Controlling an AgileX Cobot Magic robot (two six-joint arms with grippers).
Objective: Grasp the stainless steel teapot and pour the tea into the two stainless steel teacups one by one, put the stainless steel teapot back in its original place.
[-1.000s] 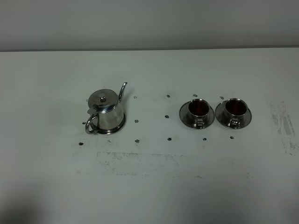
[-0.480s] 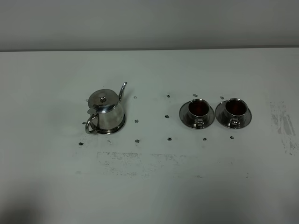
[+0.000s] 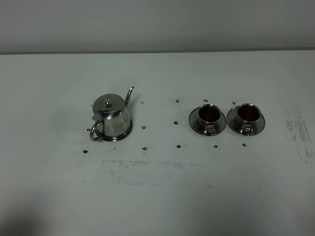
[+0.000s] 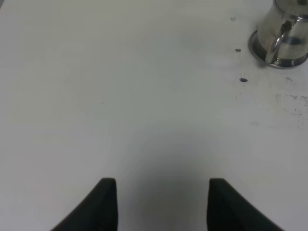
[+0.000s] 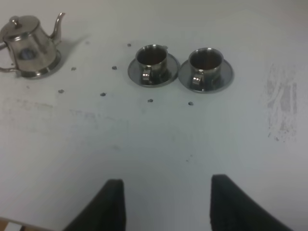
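The stainless steel teapot (image 3: pixel 112 118) stands upright on the flat steel disc (image 3: pixel 127 132), the original place, at the table's left, spout pointing toward the back right. To the right, the two stainless steel teacups (image 3: pixel 208 114) (image 3: pixel 248 113) sit side by side on their saucers, each holding dark reddish tea (image 3: pixel 209 111). Neither arm shows in the high view. My left gripper (image 4: pixel 162 185) hovers open over bare table, well short of the teapot (image 4: pixel 284 29). The right gripper (image 5: pixel 167 183) is open too, set back from the cups (image 5: pixel 151 58) (image 5: pixel 206 62).
Small dark marker dots (image 3: pixel 144 148) ring the teapot and cups on the white table (image 3: pixel 157 206). Grey scuffed patches (image 3: pixel 142 172) lie in front of the teapot and at the far right (image 3: pixel 298 128). A wall rises behind the table's far edge.
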